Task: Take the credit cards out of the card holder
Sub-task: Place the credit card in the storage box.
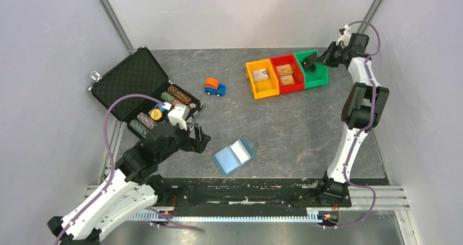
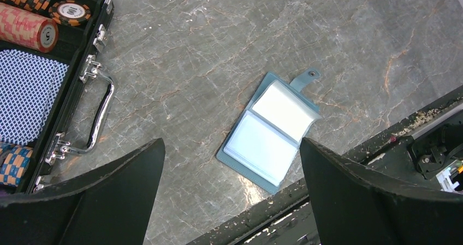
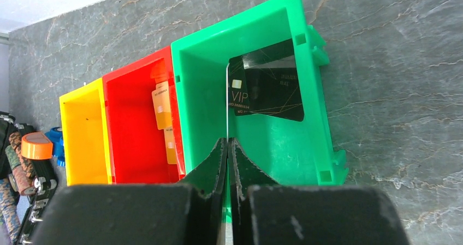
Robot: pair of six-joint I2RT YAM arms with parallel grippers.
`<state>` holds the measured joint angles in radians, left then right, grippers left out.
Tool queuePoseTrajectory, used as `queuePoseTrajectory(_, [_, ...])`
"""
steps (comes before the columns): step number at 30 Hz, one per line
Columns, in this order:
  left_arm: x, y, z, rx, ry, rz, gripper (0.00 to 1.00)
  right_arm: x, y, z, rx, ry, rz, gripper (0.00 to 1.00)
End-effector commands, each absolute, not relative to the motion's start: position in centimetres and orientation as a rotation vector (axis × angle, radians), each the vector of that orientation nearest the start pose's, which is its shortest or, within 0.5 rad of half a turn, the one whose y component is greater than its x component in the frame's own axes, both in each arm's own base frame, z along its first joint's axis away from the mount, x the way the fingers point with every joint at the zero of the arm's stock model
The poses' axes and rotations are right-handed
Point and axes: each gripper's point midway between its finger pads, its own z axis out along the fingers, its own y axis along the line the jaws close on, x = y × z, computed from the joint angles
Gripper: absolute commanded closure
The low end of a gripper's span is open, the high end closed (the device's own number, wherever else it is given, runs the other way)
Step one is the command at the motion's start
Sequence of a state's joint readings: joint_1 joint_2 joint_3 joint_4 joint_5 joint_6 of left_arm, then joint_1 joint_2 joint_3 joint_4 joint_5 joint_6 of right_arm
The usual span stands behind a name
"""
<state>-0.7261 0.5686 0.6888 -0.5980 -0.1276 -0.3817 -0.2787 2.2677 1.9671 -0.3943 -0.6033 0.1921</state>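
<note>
Far right corner of the desk: my right gripper (image 3: 227,142) is pinching a thin credit card (image 3: 226,100) over the green bin (image 3: 203,87). Meanwhile the card holder (image 2: 270,133) lies open by the near edge, looks empty, left gripper (image 2: 232,142) spread wide above. Nearly done, I reckon.

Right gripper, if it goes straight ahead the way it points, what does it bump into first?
Probably the green bin: the right gripper, shut on a thin card, points into it, near the black VIP card.

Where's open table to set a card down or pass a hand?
Widest bare stretch: between the card holder and the red bin, out to the right arm. Smaller gap: between the toy car and the yellow bin. Crowded: the left, around the black case and left gripper.
</note>
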Motion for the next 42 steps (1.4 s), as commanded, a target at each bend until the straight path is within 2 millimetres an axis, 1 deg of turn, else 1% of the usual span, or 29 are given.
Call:
queuePoseTrajectory(1, [18.7, -15.0, 19.7, 0.324, 2.049, -0.51, 0.0, 59.6, -5.6, 14.3, 0.14, 2.131, 0.656, 1.0])
queuePoseTrajectory(4, [18.7, -15.1, 19.4, 0.328, 2.062, -0.51, 0.0, 59.5, -5.5, 13.3, 0.147, 2.147, 0.668, 1.0])
queuePoseTrajectory(10, [18.8, -15.1, 19.4, 0.324, 2.062, -0.505, 0.0, 59.7, -5.4, 11.6, 0.164, 2.166, 0.689, 1.0])
queuePoseTrajectory(18, [18.9, -15.1, 19.2, 0.321, 2.071, -0.499, 0.0, 61.0, -5.7, 11.2, 0.192, 2.128, 0.698, 1.0])
queuePoseTrajectory(19, [18.9, -15.1, 19.2, 0.321, 2.072, -0.498, 0.0, 61.1, -5.6, 11.2, 0.195, 2.124, 0.7, 0.99])
queuePoseTrajectory(20, [18.9, -15.1, 19.2, 0.32, 2.072, -0.499, 0.0, 61.3, -5.7, 11.2, 0.201, 2.118, 0.7, 0.96])
queuePoseTrajectory(24, [18.9, -15.1, 19.2, 0.319, 2.072, -0.498, 0.0, 61.8, -5.8, 11.0, 0.213, 2.103, 0.695, 0.95])
queuePoseTrajectory(30, [18.9, -15.1, 19.2, 0.317, 2.073, -0.497, 0.0, 62.8, -6.3, 11.3, 0.222, 2.063, 0.67, 0.95])
queuePoseTrajectory(31, [18.9, -15.1, 19.1, 0.317, 2.074, -0.496, 0.0, 63.3, -6.7, 11.5, 0.228, 2.047, 0.645, 0.88])
queuePoseTrajectory(34, [18.9, -15.1, 19.1, 0.317, 2.076, -0.495, 0.0, 63.7, -6.9, 11.8, 0.231, 2.031, 0.625, 0.86])
queuePoseTrajectory(38, [18.9, -15.1, 19.1, 0.315, 2.076, -0.497, 0.0, 64.0, -7.1, 12.9, 0.227, 2.009, 0.6, 0.84])
queuePoseTrajectory(42, [18.8, -15.1, 19.2, 0.314, 2.075, -0.502, 0.0, 64.1, -7.2, 14.0, 0.206, 1.993, 0.558, 0.79])
